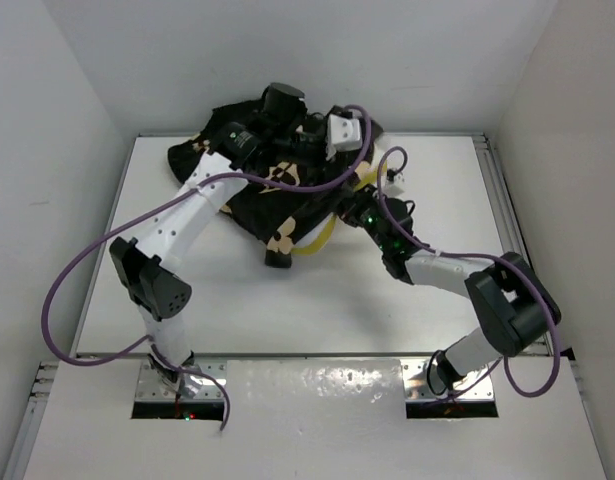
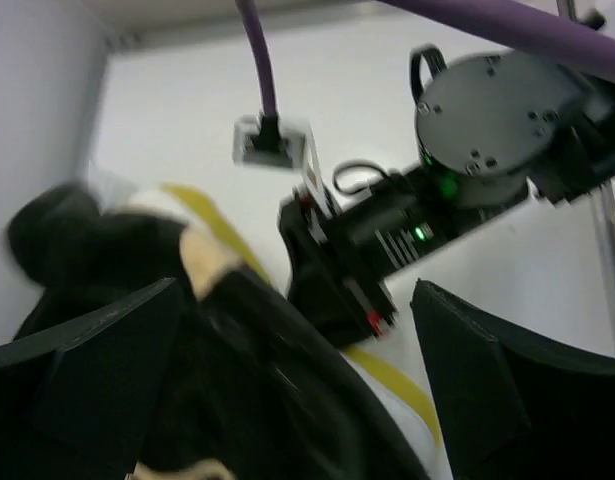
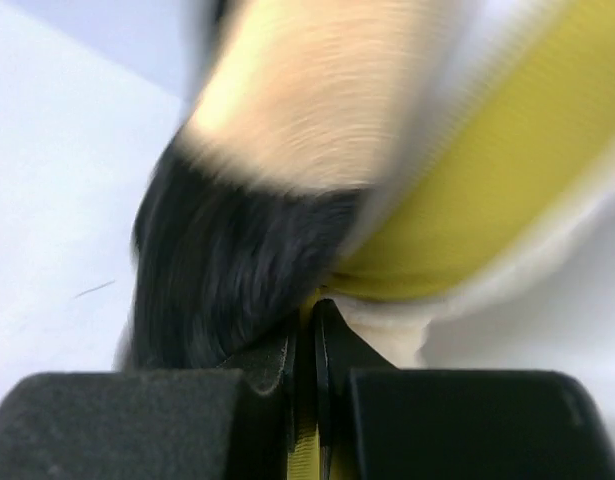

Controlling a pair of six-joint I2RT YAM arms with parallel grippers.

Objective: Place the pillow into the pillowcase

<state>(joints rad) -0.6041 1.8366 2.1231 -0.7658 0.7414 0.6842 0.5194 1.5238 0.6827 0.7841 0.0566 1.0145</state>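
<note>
The black pillowcase (image 1: pixel 252 195) with tan flower motifs lies bunched at the back middle of the table. The pillow (image 1: pixel 322 238) shows only as a yellow band and a white edge poking out of it. In the left wrist view, my left gripper (image 2: pixel 307 400) stands open, its fingers (image 2: pixel 87 370) wide apart over the pillowcase (image 2: pixel 237 380) and the pillow's yellow band (image 2: pixel 397 385). My right gripper (image 1: pixel 353 208) is at the pillow's right side. In the right wrist view, the right gripper (image 3: pixel 315 322) is shut on a thin yellow strip of the pillow (image 3: pixel 487 180), beside the pillowcase's black pile (image 3: pixel 217 270).
The white table (image 1: pixel 287 300) has walls on three sides. Purple cables (image 1: pixel 87 270) loop from both arms. The right arm's wrist (image 2: pixel 487 120) hangs close in front of the left gripper, so both arms crowd over the bundle.
</note>
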